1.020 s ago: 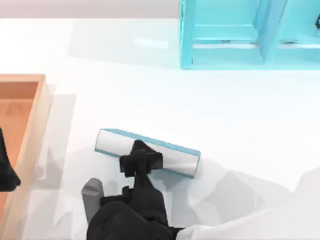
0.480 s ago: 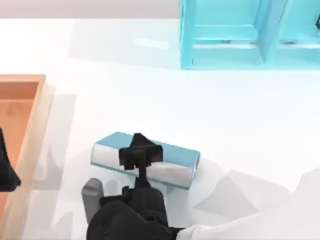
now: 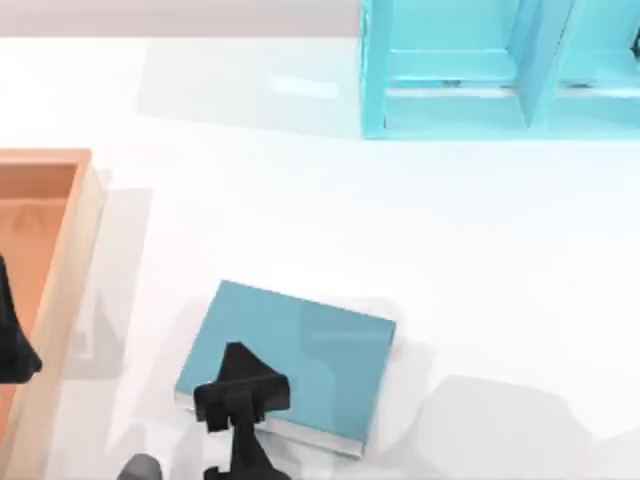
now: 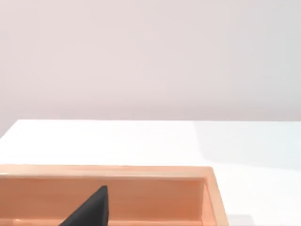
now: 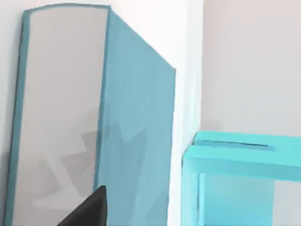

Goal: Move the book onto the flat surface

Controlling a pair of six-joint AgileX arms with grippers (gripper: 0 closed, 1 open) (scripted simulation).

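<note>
Now the book (image 3: 300,360) lies flat near the surface's (image 3: 250,190) front edge; right end effector (image 3: 238,395) over its near-left corner, finger state unclear.

Rendered simulation of bare robot test bench, not real room. Smooth white tabletop (image 3: 300,200) spans top view, textureless, with soft flat shadows. Plain pale wall (image 4: 150,56) behind table edge in left wrist view. Props few and uniformly coloured (like 3D models): light-blue shelf unit (image 3: 500,70) at far edge, orange-brown wooden tray (image 3: 50,260) at left, teal hardcover book (image 3: 300,350) lying flat near front.
</note>
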